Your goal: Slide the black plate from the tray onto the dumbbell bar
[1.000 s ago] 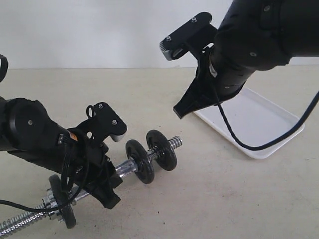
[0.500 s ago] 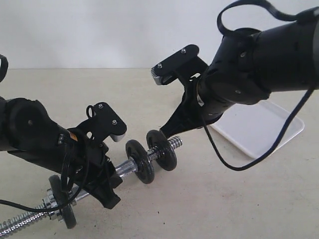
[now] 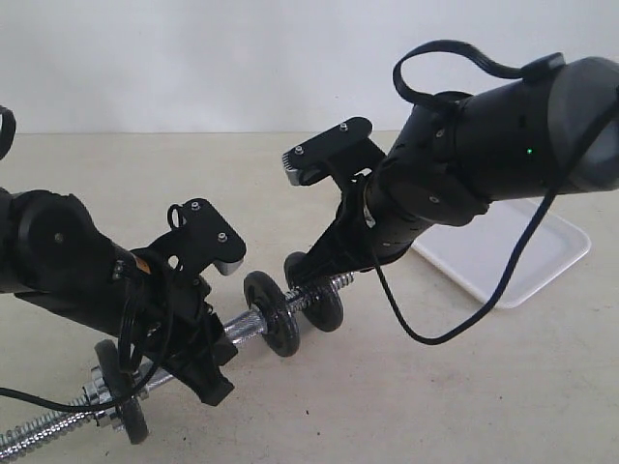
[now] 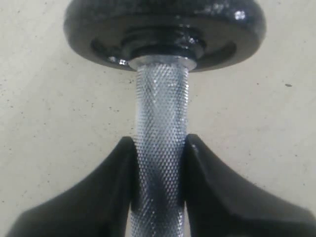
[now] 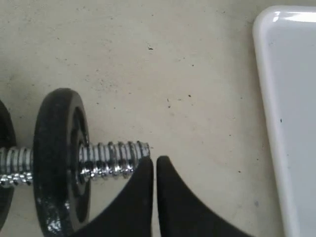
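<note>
The chrome dumbbell bar (image 3: 250, 323) lies on the table, and my left gripper (image 4: 159, 144) is shut on its knurled middle (image 4: 161, 118). Two black plates sit on its right end: an inner one (image 3: 271, 314) and an outer one (image 3: 323, 296) on the threads. The outer plate (image 5: 59, 160) stands upright just inside the bare threaded tip (image 5: 118, 157). My right gripper (image 5: 154, 165) is shut and empty, its tips beside that threaded tip. In the exterior view the right gripper (image 3: 308, 273) hangs just over the outer plate. The white tray (image 3: 517, 253) shows no plate in its visible part.
A third black plate (image 3: 122, 391) and a chrome collar nut (image 3: 95, 392) sit on the bar's left end, near the table's front edge. The tray's rim (image 5: 264, 98) lies a short way from the right gripper. A cable (image 3: 426, 329) loops below the right arm.
The right arm has swung down and left from above the tray to the bar's threaded end, jaws shut throughout. The left gripper and the bar have not moved.
</note>
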